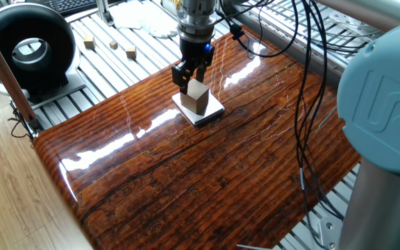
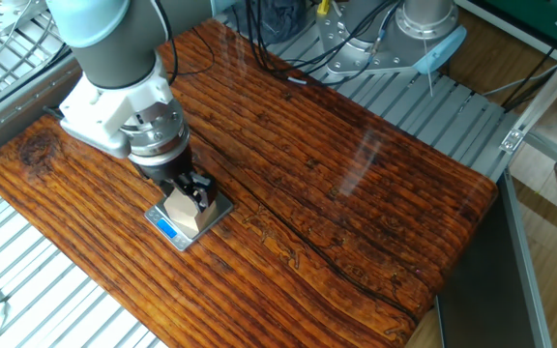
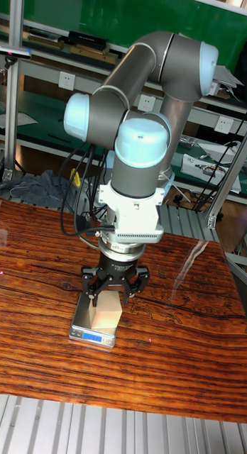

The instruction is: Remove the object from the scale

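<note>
The gripper (image 3: 109,301) stands with jaws spread around the cube (image 3: 107,313) on the scale (image 3: 81,331), contact unclear

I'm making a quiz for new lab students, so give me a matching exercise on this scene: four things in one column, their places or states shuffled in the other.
Things:
1. cube
2. scale
3. three small blocks
4. tool

Places or states:
A. on the slatted metal surface beyond the wooden tabletop
B. flat on the wooden tabletop
C. on top of the scale
D. fingers either side of the cube

Pairs: 1-C, 2-B, 3-A, 4-D
</note>
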Controlling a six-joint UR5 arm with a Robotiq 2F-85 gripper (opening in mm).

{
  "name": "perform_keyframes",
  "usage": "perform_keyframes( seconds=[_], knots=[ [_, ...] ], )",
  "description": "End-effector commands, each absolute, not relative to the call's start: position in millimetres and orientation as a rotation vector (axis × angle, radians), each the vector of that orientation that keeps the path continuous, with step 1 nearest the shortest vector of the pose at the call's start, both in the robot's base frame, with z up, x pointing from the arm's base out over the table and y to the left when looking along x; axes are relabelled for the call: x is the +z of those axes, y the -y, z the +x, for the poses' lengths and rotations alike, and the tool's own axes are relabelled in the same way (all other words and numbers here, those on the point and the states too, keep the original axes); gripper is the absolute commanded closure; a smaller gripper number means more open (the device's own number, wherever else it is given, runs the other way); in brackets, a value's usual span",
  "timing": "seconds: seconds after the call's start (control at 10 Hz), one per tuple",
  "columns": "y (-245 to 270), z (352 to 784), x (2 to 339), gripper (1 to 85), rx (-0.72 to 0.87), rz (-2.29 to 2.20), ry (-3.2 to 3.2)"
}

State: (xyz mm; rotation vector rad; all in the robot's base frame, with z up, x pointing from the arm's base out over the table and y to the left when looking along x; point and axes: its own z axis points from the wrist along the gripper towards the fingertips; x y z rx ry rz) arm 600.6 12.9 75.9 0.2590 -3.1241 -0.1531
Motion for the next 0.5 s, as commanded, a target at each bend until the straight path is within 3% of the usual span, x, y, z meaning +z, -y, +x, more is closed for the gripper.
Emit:
perform_keyframes(
  seconds=[0.0, 0.4],
  knots=[
    [-16.3, 601.4, 78.4, 24.0, -0.18, 0.252, 3.128],
    [-5.8, 602.3, 73.6, 17.3, -0.108, 0.237, 3.124]
  ],
)
